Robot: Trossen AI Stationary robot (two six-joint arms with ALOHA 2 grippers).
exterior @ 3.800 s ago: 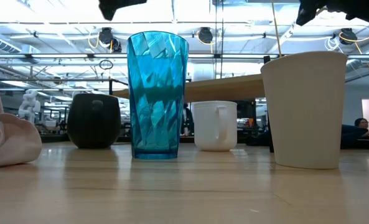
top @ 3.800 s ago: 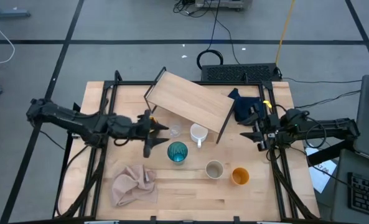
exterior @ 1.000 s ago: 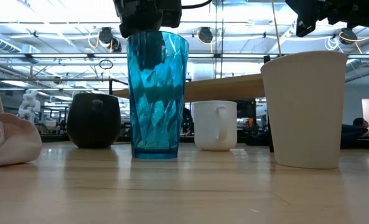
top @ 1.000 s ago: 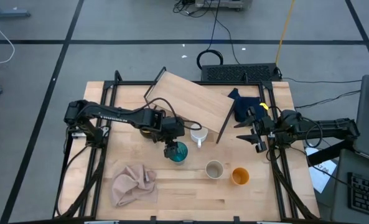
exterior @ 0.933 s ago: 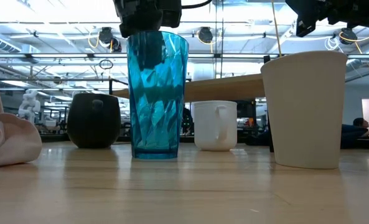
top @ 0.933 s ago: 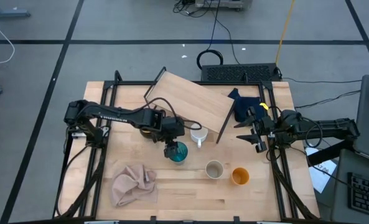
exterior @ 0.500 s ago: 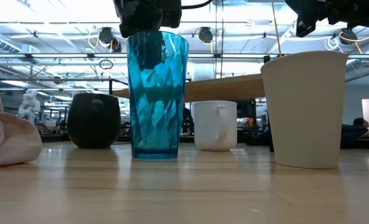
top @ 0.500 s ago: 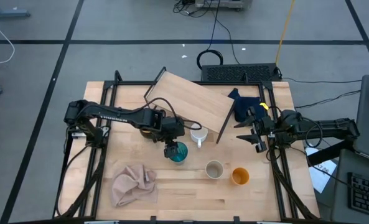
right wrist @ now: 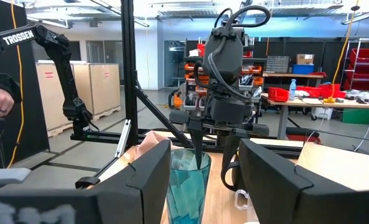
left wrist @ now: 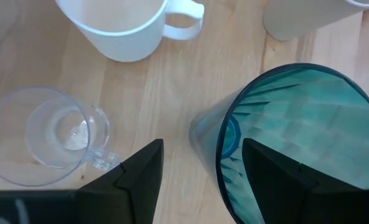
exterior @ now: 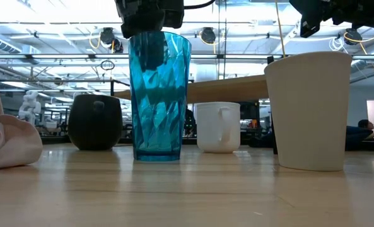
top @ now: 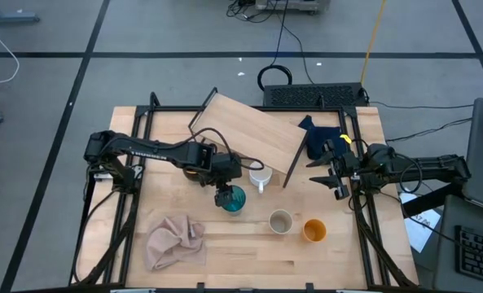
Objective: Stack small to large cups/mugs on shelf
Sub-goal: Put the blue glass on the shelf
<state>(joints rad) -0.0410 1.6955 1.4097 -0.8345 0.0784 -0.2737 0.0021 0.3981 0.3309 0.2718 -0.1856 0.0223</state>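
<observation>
– Whereas a few seconds ago the left gripper (left wrist: 203, 155) hung out to the left of the cups, it now stands over the teal tumbler (top: 235, 202), and it has not stirred over the last second. What is its grip?

– None yet. Jaws about half open, straddling the tumbler's wall, one finger inside the rim and one outside. I judge this the moment before closing. Whether the inner finger already touches the wall cannot be told.

– Where does the tumbler stand?

– Upright on the tabletop (top: 249, 262), near its middle and in front of the shelf (top: 245, 134), with the white mug (top: 260, 175) just beside it. The shelf sits askew at the far side and bears no cup, so I judge that the stacking has not begun.

– The right gripper (top: 331, 172)?

– Waiting at the right edge, raised, jaws partly open and empty.

– Remaining cups?

– The beige cup (top: 281, 221) and the orange cup (top: 313, 231) stand side by side nearer the front. The clear glass (left wrist: 60, 134) is close to the tumbler, apart from it. The black mug (exterior: 95, 122) stands farther back.

– Anything obscured?

– From above, the left arm covers the glass and most of the black mug. At table height the left gripper is cut off above the rim, and its finger shows only as a dark shape through the teal wall. The orange cup does not show there at all.
</observation>
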